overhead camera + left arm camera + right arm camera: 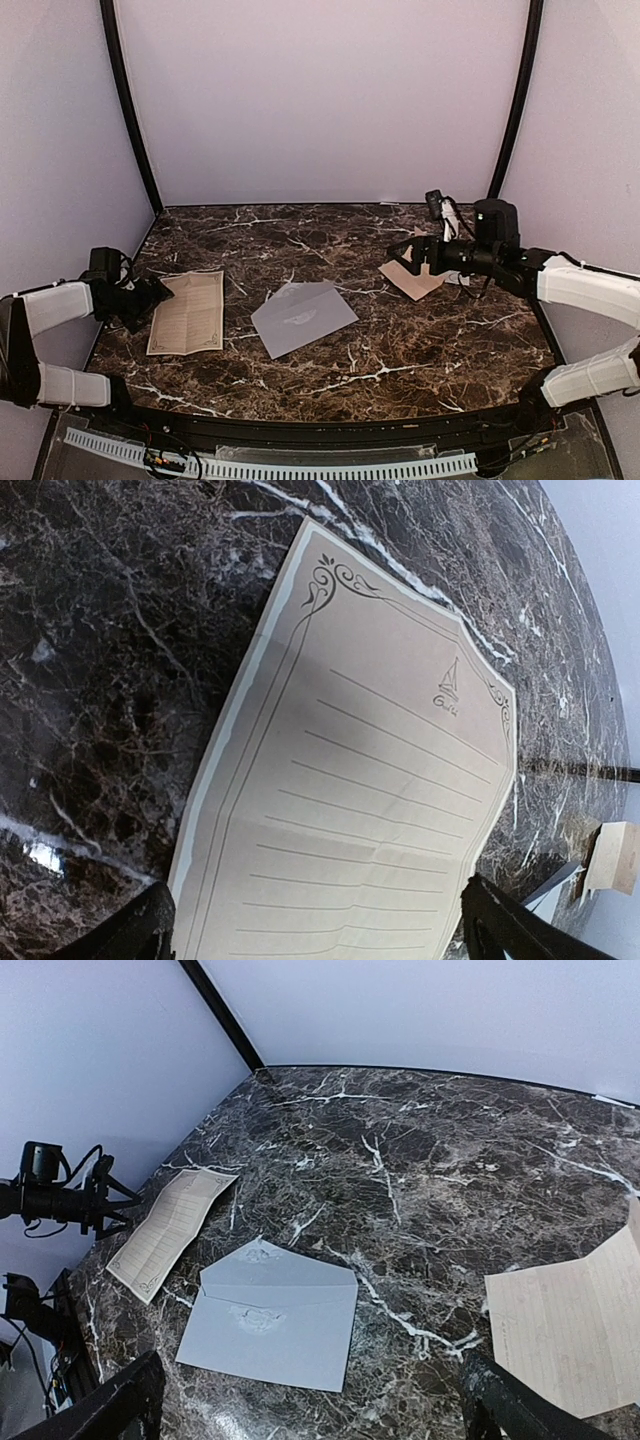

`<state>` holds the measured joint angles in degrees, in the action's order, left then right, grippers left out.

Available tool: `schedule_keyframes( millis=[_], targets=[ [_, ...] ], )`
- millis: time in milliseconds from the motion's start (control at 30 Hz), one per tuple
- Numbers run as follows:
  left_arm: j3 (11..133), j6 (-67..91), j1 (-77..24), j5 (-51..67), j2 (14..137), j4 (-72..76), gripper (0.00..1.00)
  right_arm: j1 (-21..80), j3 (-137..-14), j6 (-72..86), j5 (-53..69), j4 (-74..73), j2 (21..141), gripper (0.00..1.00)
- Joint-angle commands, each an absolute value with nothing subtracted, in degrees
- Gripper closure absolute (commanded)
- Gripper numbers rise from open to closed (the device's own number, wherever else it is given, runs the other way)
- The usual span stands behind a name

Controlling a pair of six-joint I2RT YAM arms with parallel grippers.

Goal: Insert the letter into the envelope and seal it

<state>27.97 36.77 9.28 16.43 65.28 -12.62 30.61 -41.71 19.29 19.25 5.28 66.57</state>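
The letter (pixel 187 312), a cream lined sheet with an ornate border, lies flat at the table's left. My left gripper (pixel 150 297) hovers at its left edge. In the left wrist view the letter (pixel 370 810) fills the frame, and the left gripper (pixel 318 935) stands open with a finger on either side of the sheet's near end. The grey-lavender envelope (pixel 303 317) lies in the middle with its flap open (pixel 275 1265). My right gripper (pixel 415 252) hangs open at the right, well above the table. In its wrist view the envelope (pixel 275 1325) lies between and beyond the right gripper's (pixel 310 1410) open fingers.
A second tan, folded lined sheet (pixel 412 277) lies under the right gripper, at the right edge of the right wrist view (pixel 575 1330). The dark marble table (pixel 330 240) is boxed in by pale walls and black corner posts (pixel 130 110).
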Motion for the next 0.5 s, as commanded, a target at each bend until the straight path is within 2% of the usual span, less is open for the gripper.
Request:
schedule_keyframes(
  millis=[0, 467],
  targets=[
    [28.19, 36.69, 9.68, 14.88, 67.48, -11.71, 0.01, 33.61, -44.09, 20.58, 18.68, 10.33, 69.56, 0.02],
    [38.44, 28.42, 9.66, 10.22, 74.12, -18.18, 0.01, 38.4, -47.62, 19.51, 17.36, 10.69, 76.03, 0.01]
  ],
)
